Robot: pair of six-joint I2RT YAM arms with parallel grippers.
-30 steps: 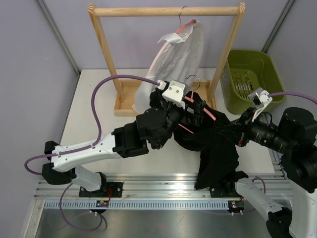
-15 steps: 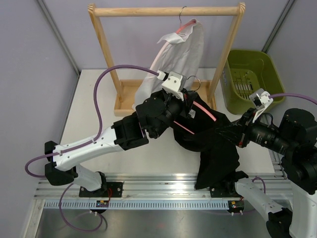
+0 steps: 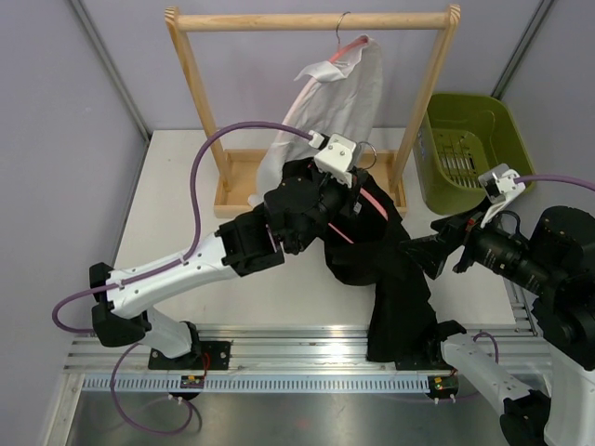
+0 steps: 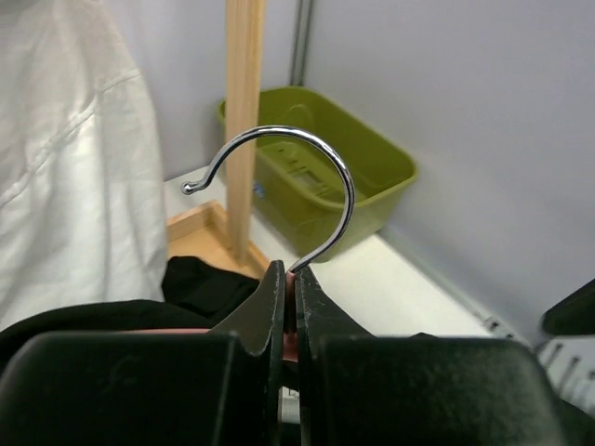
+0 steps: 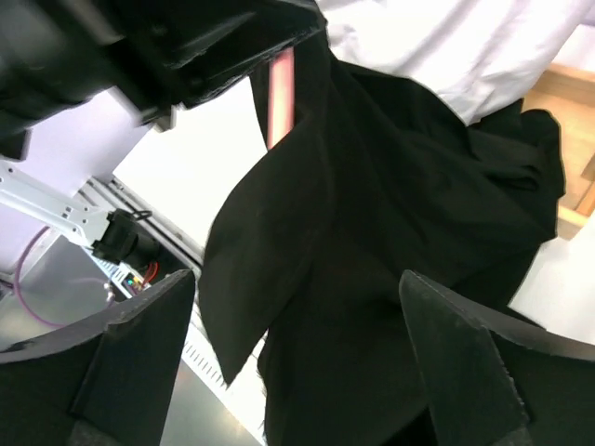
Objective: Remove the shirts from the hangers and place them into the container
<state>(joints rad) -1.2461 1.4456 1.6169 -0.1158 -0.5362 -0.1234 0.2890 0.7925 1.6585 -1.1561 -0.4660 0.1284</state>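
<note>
A black shirt (image 3: 390,269) hangs from a pink hanger (image 3: 372,201) that is held above the table. It trails down over the table's near edge. My left gripper (image 4: 290,274) is shut on the pink neck of that hanger, just under its silver hook (image 4: 349,186). My right gripper (image 5: 297,279) is open, its fingers spread either side of the black shirt (image 5: 390,214) without touching it. A white shirt (image 3: 339,102) hangs on a second pink hanger (image 3: 349,45) from the wooden rack. The olive-green container (image 3: 469,139) stands at the far right.
The wooden rack's top bar (image 3: 311,20) crosses the back, with its right post (image 4: 244,121) between my left gripper and the container (image 4: 372,190). The rack's flat wooden base (image 3: 234,190) lies on the white table (image 3: 167,223). A metal rail (image 3: 279,358) runs along the near edge.
My left gripper has shut on the hanger's neck. My right gripper has let go of the black shirt and opened wide.
</note>
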